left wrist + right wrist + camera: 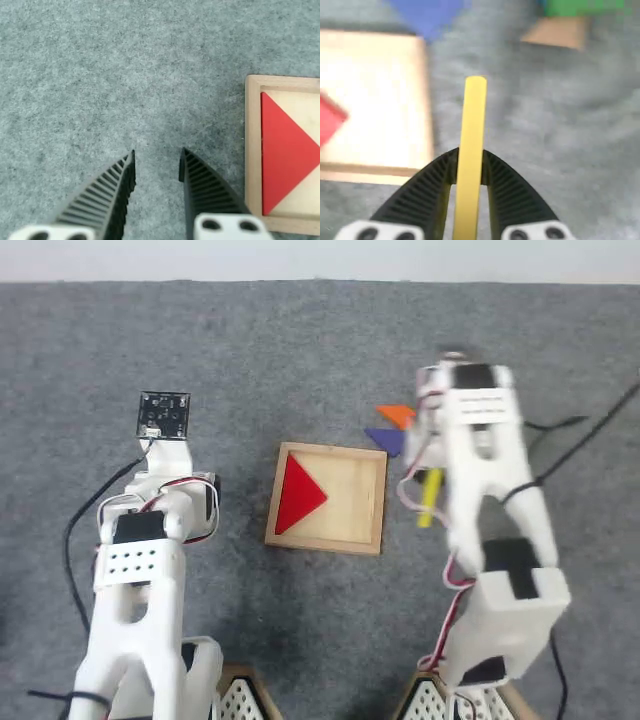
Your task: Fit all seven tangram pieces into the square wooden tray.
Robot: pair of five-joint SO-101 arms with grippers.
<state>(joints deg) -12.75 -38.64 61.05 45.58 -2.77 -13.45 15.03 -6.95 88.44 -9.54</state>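
**Pinched on edge: yellow piece (474, 120) in the right gripper (470, 155), just off the tray (424, 100)**

Ribbed jaws pressed onto the tile's two flat faces, so that it stands upright between them. Probably the only sure hold on something so thin. Held over grey felt just beside the tray's rim, not yet above the wood.

Inside the tray, one red triangle (297, 493) lying flat along one side, much of the floor left bare. Early in the job, by the look of it.

Past the tray's far corner, a blue piece (386, 440) and an orange piece (397, 415) close together on the felt. A green piece (580, 6) also outside the tray.

Across the tray, the left gripper (157, 157) spread and holding nothing — parked over felt beside the opposite rim, seemingly to keep clear.
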